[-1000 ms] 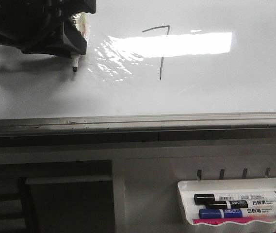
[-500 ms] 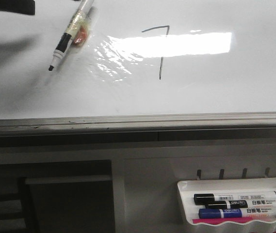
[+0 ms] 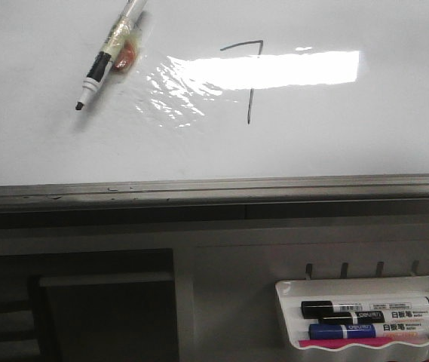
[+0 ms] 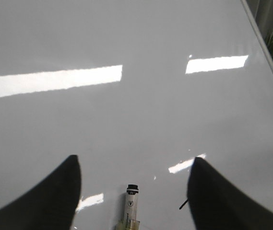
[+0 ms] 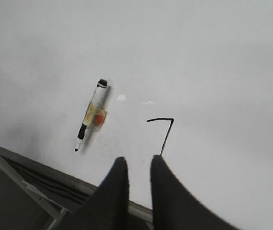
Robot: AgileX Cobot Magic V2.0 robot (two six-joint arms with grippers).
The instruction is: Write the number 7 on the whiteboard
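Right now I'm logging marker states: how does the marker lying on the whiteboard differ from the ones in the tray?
The loose marker lies diagonally on the whiteboard, uncapped, tip bare. The tray markers lie level, side by side in the white tray, caps on. All have white barrels.

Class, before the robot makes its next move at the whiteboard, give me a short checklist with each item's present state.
1. The number 7 drawn on the whiteboard: ok.
2. Marker released, lying on the board: ok.
3. Left gripper jaws apart, holding nothing: ok.
4. Right gripper jaws nearly together, nothing between them: ok.
5. Marker cap back on: not ok, tip bare.
6. Spare markers in the tray: ok.
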